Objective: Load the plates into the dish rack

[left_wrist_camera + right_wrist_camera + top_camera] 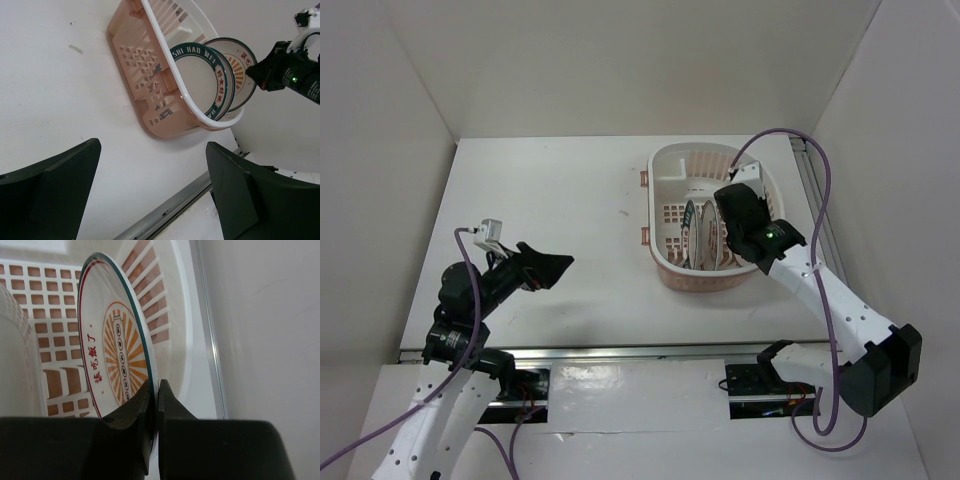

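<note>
In the dish rack (695, 282), far right on the desk (570, 180), the green-rimmed plate (197, 80) already stands, the right tool (154, 390) pinches the sunburst plate (120, 340) beside it, unreleased; the left tool (558, 264) hangs spread.

You had bright, even overhead light; the white tabletop (550, 200) looked nearly washed out, with only soft shadows on it. In your right wrist view the right end effector (154, 390) was blurred close up, the sunburst plate (125, 355) sharp.
</note>
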Controlling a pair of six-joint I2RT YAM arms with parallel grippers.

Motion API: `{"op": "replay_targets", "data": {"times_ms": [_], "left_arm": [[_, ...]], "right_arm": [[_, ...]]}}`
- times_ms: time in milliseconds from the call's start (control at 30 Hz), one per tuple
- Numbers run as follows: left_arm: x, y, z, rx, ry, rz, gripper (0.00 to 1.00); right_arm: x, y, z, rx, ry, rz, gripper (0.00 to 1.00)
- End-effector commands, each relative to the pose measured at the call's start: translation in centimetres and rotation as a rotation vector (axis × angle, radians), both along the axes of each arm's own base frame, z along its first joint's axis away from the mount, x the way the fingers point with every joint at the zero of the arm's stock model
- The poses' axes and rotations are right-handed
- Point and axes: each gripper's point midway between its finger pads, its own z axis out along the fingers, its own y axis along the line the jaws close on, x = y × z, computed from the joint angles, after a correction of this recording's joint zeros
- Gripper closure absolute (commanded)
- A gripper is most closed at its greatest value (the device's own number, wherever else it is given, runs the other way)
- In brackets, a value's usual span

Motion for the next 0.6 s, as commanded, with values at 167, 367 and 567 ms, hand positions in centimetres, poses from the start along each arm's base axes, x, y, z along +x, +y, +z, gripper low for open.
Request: {"op": "replay_targets", "data": {"times_ms": [167, 367, 567], "left_arm": [[-0.3, 0.2, 2.7, 0.003, -0.098, 0.007, 0.00], [-0.3, 0.2, 2.7, 0.003, -0.098, 0.007, 0.00], [-0.2, 0.4, 2.7, 0.004, -0.098, 0.016, 0.00]], "right_arm": [[0.6, -0.1, -0.6, -0.020, -0.023, -0.026, 1.00], [0.6, 0.1, -0.9, -0.010, -0.010, -0.028, 0.82], [0.7, 0.3, -1.3, -0.008, 0.008, -0.025, 0.67]]}}
